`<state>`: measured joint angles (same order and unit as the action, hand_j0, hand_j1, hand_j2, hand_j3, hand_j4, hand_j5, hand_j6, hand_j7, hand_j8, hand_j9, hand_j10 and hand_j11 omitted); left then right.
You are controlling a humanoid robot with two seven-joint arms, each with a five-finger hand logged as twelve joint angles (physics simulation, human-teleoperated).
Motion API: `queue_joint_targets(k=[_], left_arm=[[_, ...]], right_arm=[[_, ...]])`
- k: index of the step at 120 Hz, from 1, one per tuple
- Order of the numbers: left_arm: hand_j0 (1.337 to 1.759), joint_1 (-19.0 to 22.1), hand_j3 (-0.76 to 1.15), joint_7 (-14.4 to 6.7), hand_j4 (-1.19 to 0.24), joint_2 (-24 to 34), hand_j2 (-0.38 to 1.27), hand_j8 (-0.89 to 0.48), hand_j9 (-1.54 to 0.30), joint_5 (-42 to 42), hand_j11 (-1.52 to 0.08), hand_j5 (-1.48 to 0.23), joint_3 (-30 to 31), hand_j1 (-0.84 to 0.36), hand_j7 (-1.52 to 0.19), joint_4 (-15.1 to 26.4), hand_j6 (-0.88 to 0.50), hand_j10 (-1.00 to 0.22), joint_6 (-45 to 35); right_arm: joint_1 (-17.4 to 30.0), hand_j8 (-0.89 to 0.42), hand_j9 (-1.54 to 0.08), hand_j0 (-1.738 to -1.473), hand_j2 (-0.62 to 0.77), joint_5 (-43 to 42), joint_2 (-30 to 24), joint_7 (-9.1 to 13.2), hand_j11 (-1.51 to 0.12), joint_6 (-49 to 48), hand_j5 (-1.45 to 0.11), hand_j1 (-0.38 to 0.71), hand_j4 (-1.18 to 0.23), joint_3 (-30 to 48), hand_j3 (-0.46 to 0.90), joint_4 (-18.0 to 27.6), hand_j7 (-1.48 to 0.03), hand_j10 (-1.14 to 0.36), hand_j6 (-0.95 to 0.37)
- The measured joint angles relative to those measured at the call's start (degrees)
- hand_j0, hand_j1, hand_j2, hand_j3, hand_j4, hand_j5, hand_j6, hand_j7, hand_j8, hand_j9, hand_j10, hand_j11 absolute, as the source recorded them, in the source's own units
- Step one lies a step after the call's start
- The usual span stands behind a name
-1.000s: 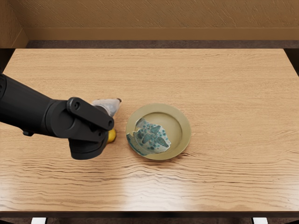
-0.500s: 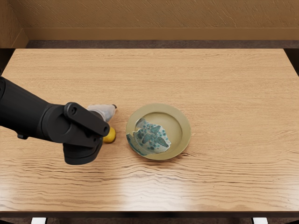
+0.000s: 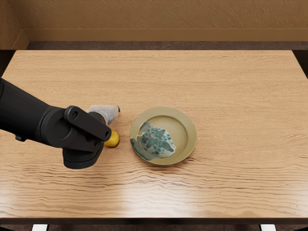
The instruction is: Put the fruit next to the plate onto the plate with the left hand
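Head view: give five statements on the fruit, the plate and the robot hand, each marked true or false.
1. The yellow fruit lies on the plate. False: it sits on the table, left of the plate.
2. The left arm comes in from the picture's left edge. True.
3. The plate bears a teal pattern. True.
4. A right arm reaches over the plate. False: none shows.
5. The robot hand is right of the plate. False: it is left of it.

The fruit [image 3: 114, 139] lies just left of the plate [image 3: 189, 128]

Wooden table [image 3: 226, 192], pale grain; brown wall [image 3: 168, 19] behind.
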<state>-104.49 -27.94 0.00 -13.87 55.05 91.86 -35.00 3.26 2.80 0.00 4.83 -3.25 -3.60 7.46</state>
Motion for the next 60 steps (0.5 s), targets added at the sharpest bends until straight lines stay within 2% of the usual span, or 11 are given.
queue_joint_targets(k=[31, 60], left_arm=[[1.658, -0.5, 0.00, 0.3, -0.15, 0.0, 0.03, -0.15, -0.19, -0.4, -0.19, -0.19, -0.3, 0.18, -0.19, 1.0, -0.15, -0.14, 0.0], [1.658, -0.5, 0.00, 2.5, -0.15, 0.0, 0.03, -0.15, -0.19, -0.5, -0.19, -0.19, -1.1, 0.17, -0.19, 1.3, -0.15, -0.15, 0.0]], right_arm=[[0.0, -0.02, -0.03, -1.658, 0.00, 0.0, 0.0, 0.0, -0.03, 0.0, -0.03, -0.32, -0.02, 0.0, 0.00, 0.0, -0.03, -0.02, -0.02], [0.0, -0.02, -0.03, -1.658, 0.00, 0.0, 0.0, 0.0, -0.03, 0.0, -0.03, -0.32, -0.02, 0.0, 0.00, 0.0, -0.03, -0.02, -0.02]])
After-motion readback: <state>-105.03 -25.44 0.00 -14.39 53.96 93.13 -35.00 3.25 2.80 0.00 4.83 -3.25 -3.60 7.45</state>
